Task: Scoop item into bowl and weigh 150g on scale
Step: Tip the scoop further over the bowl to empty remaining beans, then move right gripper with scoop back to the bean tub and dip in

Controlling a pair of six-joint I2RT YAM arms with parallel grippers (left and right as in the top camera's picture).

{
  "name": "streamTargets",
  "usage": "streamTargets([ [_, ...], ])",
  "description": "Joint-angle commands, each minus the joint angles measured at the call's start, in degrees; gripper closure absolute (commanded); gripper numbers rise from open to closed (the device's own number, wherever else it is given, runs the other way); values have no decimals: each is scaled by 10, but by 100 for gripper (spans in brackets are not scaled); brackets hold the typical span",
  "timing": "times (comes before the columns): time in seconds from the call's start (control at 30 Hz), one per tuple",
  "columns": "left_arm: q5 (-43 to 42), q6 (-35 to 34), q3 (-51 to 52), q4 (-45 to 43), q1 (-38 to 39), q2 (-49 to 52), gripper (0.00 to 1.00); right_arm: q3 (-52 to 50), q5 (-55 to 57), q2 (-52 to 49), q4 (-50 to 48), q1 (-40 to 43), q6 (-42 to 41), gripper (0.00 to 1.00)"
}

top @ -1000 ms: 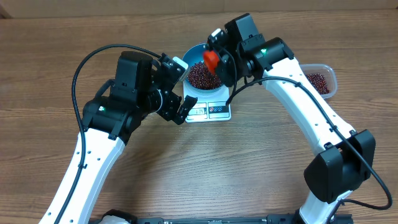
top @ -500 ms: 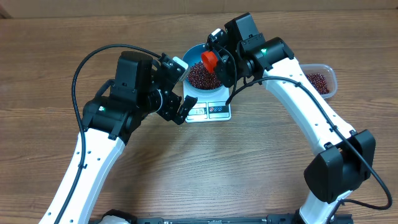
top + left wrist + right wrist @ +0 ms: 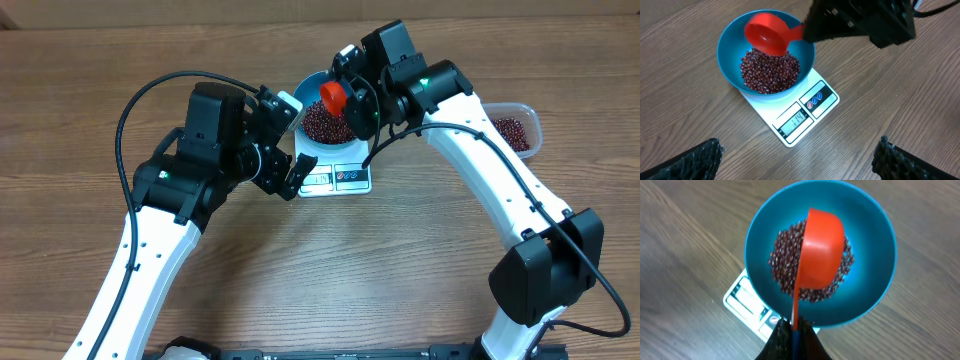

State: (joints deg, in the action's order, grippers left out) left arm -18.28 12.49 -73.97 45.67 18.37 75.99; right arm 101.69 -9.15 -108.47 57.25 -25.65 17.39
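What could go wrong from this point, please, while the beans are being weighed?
1. The red scoop, held by the right gripper, hangs close over the beans. If it touches the bowl, it would probably skew the reading on the scale.
2. The open left gripper hovers beside the scale and might nudge it.

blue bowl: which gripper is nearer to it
Right. The right gripper, jaws shut on the red scoop, is just above the bowl; the left gripper, jaws open, hangs beside the scale.
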Motion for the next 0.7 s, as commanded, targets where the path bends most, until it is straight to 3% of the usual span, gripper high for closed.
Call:
streamTargets([
  [0.0,-8,12,-8,0,0,-7,0,15,8,28,0,-3,4,96],
  [0.4,-8,12,-8,0,0,-7,0,15,1,28,16,-3,15,96],
  [0.5,-8,12,-8,0,0,-7,0,15,48,28,-1,-2,-37,96],
  [0.6,-8,13,-8,0,0,-7,0,16,31,31,20,-2,29,96],
  [0.67,-8,13,-8,0,0,-7,0,16,58,33,21,-4,23,96],
])
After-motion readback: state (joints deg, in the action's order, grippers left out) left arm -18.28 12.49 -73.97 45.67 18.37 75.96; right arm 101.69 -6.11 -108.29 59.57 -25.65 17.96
